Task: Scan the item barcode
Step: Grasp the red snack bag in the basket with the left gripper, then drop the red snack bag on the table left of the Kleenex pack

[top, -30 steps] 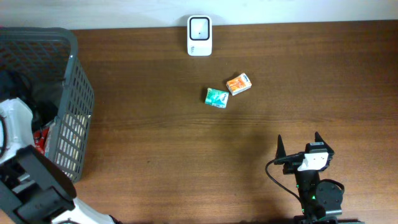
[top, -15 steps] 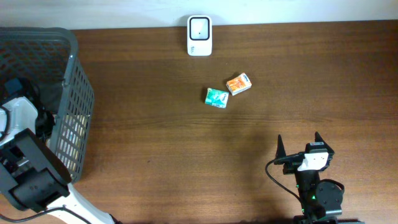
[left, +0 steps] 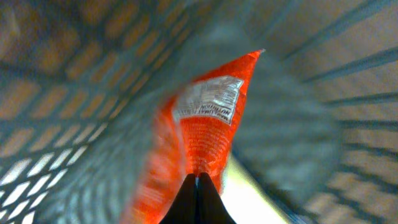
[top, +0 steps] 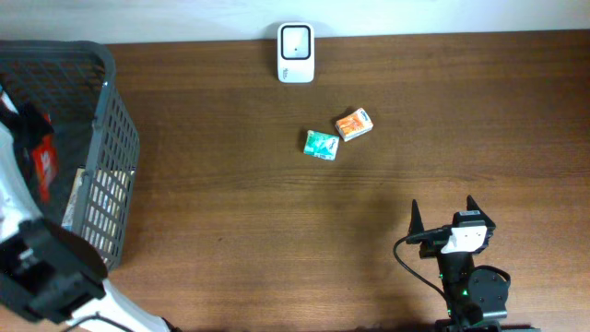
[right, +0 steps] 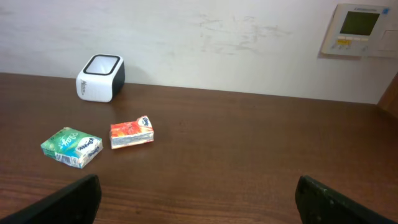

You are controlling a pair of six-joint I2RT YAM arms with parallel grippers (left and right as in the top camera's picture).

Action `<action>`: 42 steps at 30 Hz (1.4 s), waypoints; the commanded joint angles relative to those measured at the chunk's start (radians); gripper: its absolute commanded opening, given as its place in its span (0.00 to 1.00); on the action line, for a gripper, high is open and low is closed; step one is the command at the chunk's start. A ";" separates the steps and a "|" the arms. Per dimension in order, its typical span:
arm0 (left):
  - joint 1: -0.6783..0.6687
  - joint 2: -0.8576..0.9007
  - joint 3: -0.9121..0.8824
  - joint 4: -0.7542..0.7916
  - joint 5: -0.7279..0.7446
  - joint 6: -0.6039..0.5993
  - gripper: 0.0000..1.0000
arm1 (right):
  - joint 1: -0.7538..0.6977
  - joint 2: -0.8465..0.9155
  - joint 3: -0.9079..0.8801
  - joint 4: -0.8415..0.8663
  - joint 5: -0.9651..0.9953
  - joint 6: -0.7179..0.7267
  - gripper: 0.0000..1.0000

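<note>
My left gripper (left: 197, 182) is shut on the lower edge of an orange-red snack packet (left: 208, 124) with a white printed label, inside the grey mesh basket (top: 103, 138). From overhead the packet (top: 41, 157) shows red at the basket's left side, beside my white left arm. The white barcode scanner (top: 296, 53) stands at the table's far edge, also seen as the scanner (right: 99, 78) from the right wrist. My right gripper (top: 447, 221) rests open near the front right, nothing between its fingers.
A green box (top: 321, 144) and an orange box (top: 353, 124) lie side by side mid-table, in front of the scanner. The basket's walls surround the left gripper closely. A wall runs behind the table, with a thermostat panel (right: 359, 28) on it.
The left gripper has shut on the orange-red packet in the basket, and the packet now shows higher at the basket's left side. The right arm has not moved.
</note>
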 commanded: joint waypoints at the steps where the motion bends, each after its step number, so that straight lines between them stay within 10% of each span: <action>1: 0.000 -0.237 0.096 0.055 0.312 -0.003 0.00 | 0.005 -0.006 -0.007 -0.005 0.006 -0.003 0.98; 12: -0.349 -0.522 0.096 0.146 0.595 -0.020 0.00 | 0.005 -0.006 -0.007 -0.005 0.006 -0.003 0.98; 23: -0.813 -0.167 0.095 0.135 0.326 -0.005 0.00 | 0.005 -0.006 -0.007 -0.005 0.006 -0.003 0.98; 38: -0.851 0.216 0.095 0.045 0.027 -0.006 0.00 | 0.005 -0.006 -0.007 -0.005 0.006 -0.003 0.98; 42: -0.856 0.219 0.095 0.029 0.033 -0.006 0.40 | 0.005 -0.006 -0.007 -0.005 0.006 -0.003 0.98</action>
